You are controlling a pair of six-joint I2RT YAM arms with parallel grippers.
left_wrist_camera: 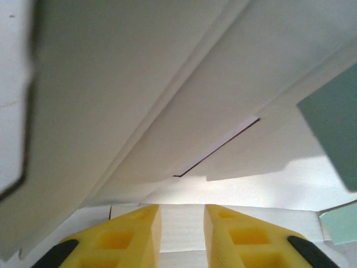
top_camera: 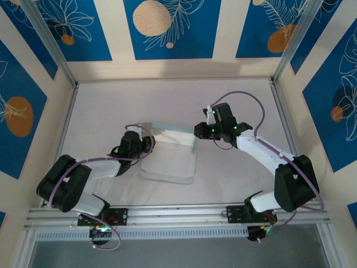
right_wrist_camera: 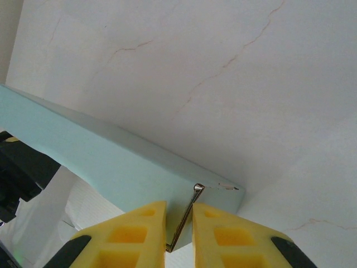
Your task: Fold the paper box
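Seen from above, the paper box (top_camera: 170,164) lies mid-table (top_camera: 111,106), between my two arms. Its white panels lie flat nearest my bases, and a raised part with a pale mint-green strip stands at the far side.

My left gripper (top_camera: 149,143) meets the raised part from the left, and my right gripper (top_camera: 196,132) meets it from the right.

In the right wrist view, my right gripper (right_wrist_camera: 179,209) is closed on the paper box (right_wrist_camera: 122,162). The yellow fingers (right_wrist_camera: 139,229) pinch the thin card edge at the near corner of the mint-green wall, which runs up and to the left from them.

In the left wrist view, the yellow fingers (left_wrist_camera: 134,234) of my left gripper (left_wrist_camera: 182,209) stand a little apart, with white card showing in the gap. I cannot tell whether they pinch it. The paper box (left_wrist_camera: 167,84) spreads just beyond them as slanted white panels, with a narrow slot (left_wrist_camera: 217,148) cut in one and a green flap at the right edge.
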